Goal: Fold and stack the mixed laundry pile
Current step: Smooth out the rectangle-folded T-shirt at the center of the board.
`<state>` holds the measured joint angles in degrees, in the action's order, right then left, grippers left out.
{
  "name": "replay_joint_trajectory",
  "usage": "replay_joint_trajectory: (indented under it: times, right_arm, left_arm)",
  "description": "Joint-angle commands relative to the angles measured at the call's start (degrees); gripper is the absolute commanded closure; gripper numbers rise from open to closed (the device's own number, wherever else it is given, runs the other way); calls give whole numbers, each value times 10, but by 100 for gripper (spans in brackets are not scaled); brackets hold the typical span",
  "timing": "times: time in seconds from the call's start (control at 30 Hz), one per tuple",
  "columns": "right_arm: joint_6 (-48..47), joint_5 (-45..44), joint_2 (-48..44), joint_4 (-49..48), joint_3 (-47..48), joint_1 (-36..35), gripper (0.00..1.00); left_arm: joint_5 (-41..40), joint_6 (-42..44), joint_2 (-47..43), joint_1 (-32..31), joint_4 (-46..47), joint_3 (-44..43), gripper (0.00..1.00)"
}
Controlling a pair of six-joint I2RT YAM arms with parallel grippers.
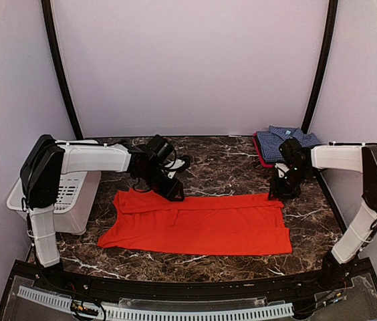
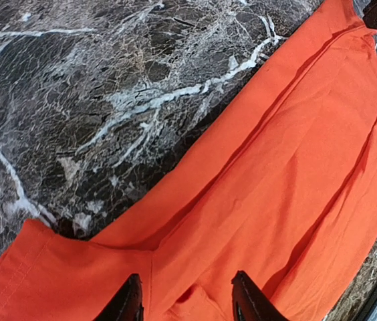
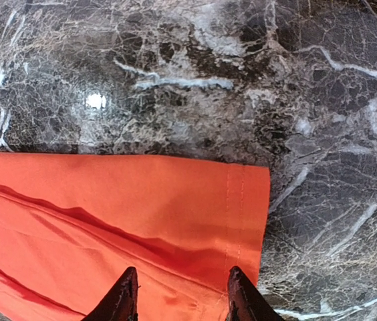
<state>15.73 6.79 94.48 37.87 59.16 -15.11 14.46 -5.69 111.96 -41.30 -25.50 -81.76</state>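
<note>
A white slotted plastic basket (image 1: 78, 207) stands at the left edge of the dark, white-veined marble table (image 1: 228, 164). The left arm crosses above the basket and hides most of its inside, so its contents cannot be made out.

Just to the right of the basket, the plain bright orange-red shirt (image 1: 198, 224) lies spread flat and wide on the marble, with long creases running along its length. Far from the basket, at the table's far right corner, the blue-and-white small-checked collared shirt (image 1: 273, 142) sits folded into a compact block.

The left gripper (image 1: 173, 192) is low over the shirt's far edge, at the end nearer the basket. In the left wrist view, its two black fingers (image 2: 130, 302) stand apart, with orange cloth (image 2: 275, 174) lying between them.

The right gripper (image 1: 277, 194) is at the shirt's far corner, on the end away from the basket. Its fingers (image 3: 123, 297) are likewise spread, straddling the stitched hem of the orange fabric (image 3: 108, 207) near where the hem meets bare marble.
</note>
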Motion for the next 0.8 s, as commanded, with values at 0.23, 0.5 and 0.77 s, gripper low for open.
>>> replay_joint_trajectory:
  times: [0.23, 0.5, 0.77]
  right_arm:
    - [18, -40, 5, 19, -13, -3, 55]
    - [19, -42, 18, 19, -13, -3, 67]
    - [19, -37, 24, 18, -14, -3, 86]
  left_arm:
    - [10, 95, 46, -11, -41, -52, 52]
    - [3, 123, 67, -18, -59, -64, 55]
    - [-19, 130, 85, -18, -58, -76, 60]
